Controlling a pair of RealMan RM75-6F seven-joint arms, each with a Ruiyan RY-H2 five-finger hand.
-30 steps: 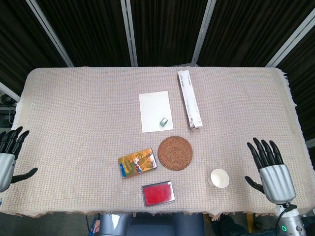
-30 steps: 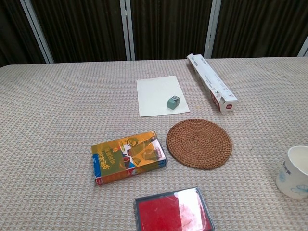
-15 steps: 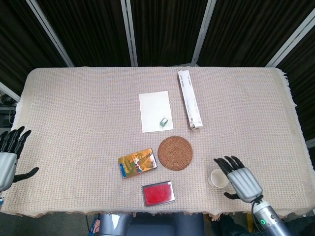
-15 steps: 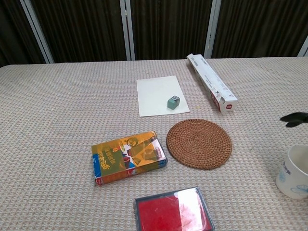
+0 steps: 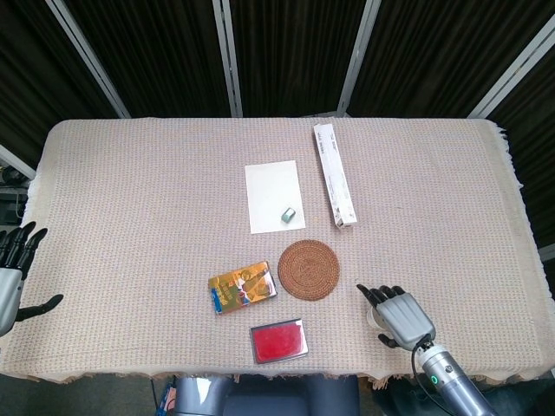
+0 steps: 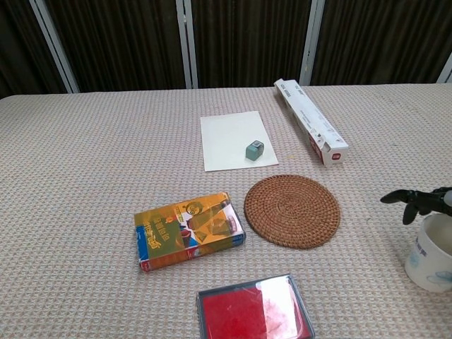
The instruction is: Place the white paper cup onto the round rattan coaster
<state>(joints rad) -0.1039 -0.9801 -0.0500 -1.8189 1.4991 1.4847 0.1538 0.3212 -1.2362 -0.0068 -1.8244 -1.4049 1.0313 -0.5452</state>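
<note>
The white paper cup (image 6: 432, 254) stands upright near the table's front right, with a blue print on its side. In the head view my right hand (image 5: 397, 314) hangs over it and hides nearly all of it. In the chest view the dark fingers (image 6: 415, 200) of that hand reach in from the right just above the cup's far rim, spread and holding nothing. The round rattan coaster (image 5: 309, 269) (image 6: 292, 210) lies bare to the cup's left, a short gap away. My left hand (image 5: 13, 277) is open at the table's left edge.
An orange card box (image 5: 244, 288) and a red-lidded case (image 5: 277, 341) lie left of and in front of the coaster. Behind it are a white sheet (image 5: 274, 196) with a small grey-green block (image 5: 289, 213) and a long white box (image 5: 334, 174).
My right hand has moved left and down from the table's right edge until it is over the cup. The cup has not moved. My left hand has slipped slightly further out of view.
</note>
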